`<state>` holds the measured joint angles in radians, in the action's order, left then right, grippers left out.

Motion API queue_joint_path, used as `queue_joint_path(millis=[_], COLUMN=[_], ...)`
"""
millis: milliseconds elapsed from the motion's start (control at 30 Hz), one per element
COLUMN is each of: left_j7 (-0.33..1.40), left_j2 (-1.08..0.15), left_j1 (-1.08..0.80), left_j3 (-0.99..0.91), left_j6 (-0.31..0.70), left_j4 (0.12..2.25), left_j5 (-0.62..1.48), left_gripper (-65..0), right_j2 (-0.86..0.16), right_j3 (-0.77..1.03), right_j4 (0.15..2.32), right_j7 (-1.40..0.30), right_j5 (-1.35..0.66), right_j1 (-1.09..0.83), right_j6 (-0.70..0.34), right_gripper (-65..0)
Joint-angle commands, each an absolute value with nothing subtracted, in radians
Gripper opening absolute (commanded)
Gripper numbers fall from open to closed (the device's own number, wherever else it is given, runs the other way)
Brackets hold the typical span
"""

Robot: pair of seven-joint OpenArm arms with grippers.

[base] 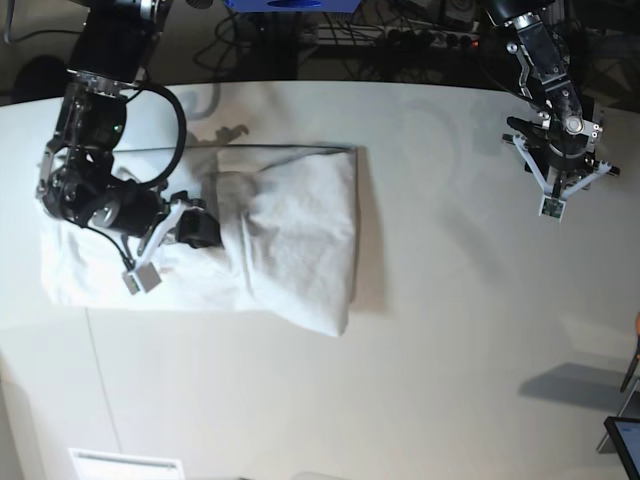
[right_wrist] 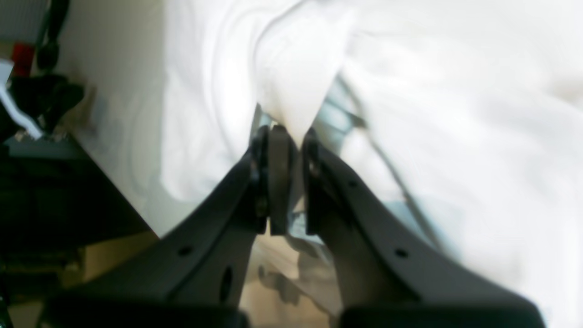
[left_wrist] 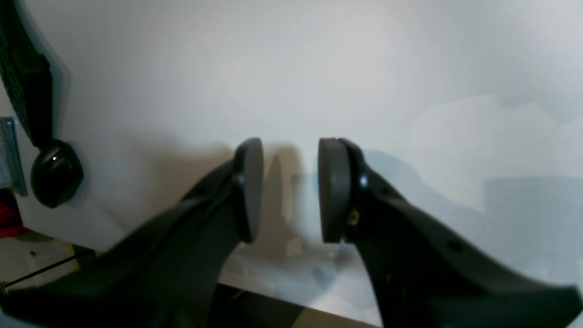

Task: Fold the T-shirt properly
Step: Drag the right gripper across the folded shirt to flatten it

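Base view, right tool (base: 213, 232) pinching T-shirt (base: 300, 240), cables (base: 400, 35) behind table (base: 450, 350)

A smooth off-white table (base: 450, 330) filled most of the base view, with a tangle of dark cables (base: 400, 30) and a power strip (base: 445, 40) beyond its far edge and a blue object (base: 290, 5) nearby.

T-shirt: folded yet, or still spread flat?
Partly folded: the T-shirt lies doubled over, and the right gripper pinches a raised fold.
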<state>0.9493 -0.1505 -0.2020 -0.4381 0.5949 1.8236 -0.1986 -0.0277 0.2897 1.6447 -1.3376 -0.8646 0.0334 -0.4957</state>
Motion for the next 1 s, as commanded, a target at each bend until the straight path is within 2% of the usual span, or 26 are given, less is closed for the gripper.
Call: queue_joint_path(millis=[0, 133, 300, 400, 733, 967], left_j7=[0.940, 0.940, 0.940, 0.940, 0.932, 0.759], left_j2=[-0.163, -0.163, -0.162, -0.162, -0.117, -0.018], left_j1=[-0.191, -0.166, -0.145, -0.143, -0.119, -0.087], left_j3=[-0.443, -0.441, -0.438, -0.375, -0.159, -0.065], left_j6=[0.588, 0.588, 0.588, 0.588, 0.588, 0.588], left_j4=[1.837, 1.834, 1.834, 1.834, 1.853, 1.863], left_j5=[-0.200, -0.202, -0.200, -0.209, -0.194, -0.025], left_gripper=[-44.5, -44.5, -44.5, -44.5, -44.5, -44.5], right_j2=[-0.031, -0.031, -0.031, -0.033, -0.033, -0.033], right_j3=[0.298, 0.302, 0.303, 0.308, 0.378, 0.378], right_j4=[1.662, 1.659, 1.652, 1.652, 1.587, 1.583], right_j7=[-1.331, -1.330, -1.326, -1.322, -1.310, -1.316], right_j5=[-0.891, -0.888, -0.886, -0.886, -0.886, -0.888], right_j1=[0.047, 0.041, 0.039, 0.042, 0.045, 0.042], right_j6=[-0.495, -0.490, -0.367, -0.321, -0.282, -0.282], right_gripper=[-64.7, -64.7, -64.7, -64.7, -64.3, -64.7])
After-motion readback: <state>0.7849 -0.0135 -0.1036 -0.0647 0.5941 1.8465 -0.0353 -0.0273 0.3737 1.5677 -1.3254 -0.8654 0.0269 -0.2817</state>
